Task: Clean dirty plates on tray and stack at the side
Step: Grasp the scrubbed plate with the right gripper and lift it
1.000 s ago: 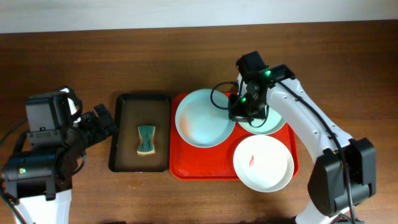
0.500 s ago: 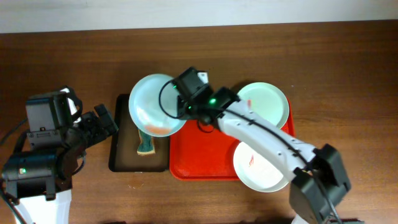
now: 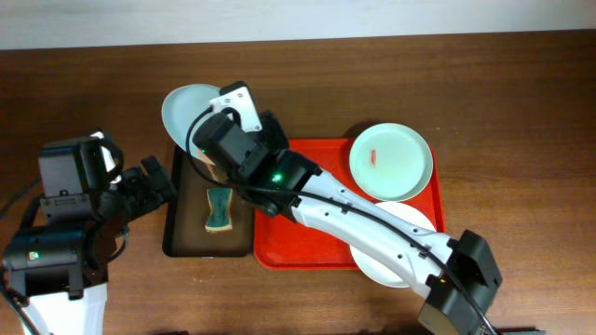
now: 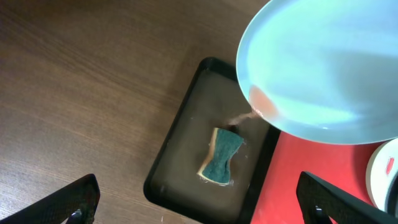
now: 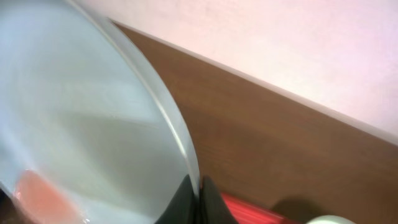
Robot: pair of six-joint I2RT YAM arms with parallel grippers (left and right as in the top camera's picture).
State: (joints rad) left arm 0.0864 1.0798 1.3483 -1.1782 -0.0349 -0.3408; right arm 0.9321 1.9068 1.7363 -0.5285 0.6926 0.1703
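Red rectangular plastic tray point(image 3: 312, 244), centre: mint round plate point(image 3: 391, 160), white round plate point(image 3: 421, 221). Narrow black tray point(image 3: 184, 209): green sponge point(image 3: 220, 207). Right gripper point(image 5: 198, 191) pinches rim of tilted pale-blue round plate point(image 3: 184, 107), upper left; left gripper point(image 3: 154, 184) agape.

Lifted the pale blue plate point(image 3: 183, 112) off the left half of the red tray point(image 3: 289, 247). Carried it leftward in the right gripper point(image 5: 194, 200), now tilted above the far end of the black tray point(image 3: 182, 242). Swung the arm across the white plate point(image 3: 416, 217), uncovering the mint plate point(image 3: 391, 160).
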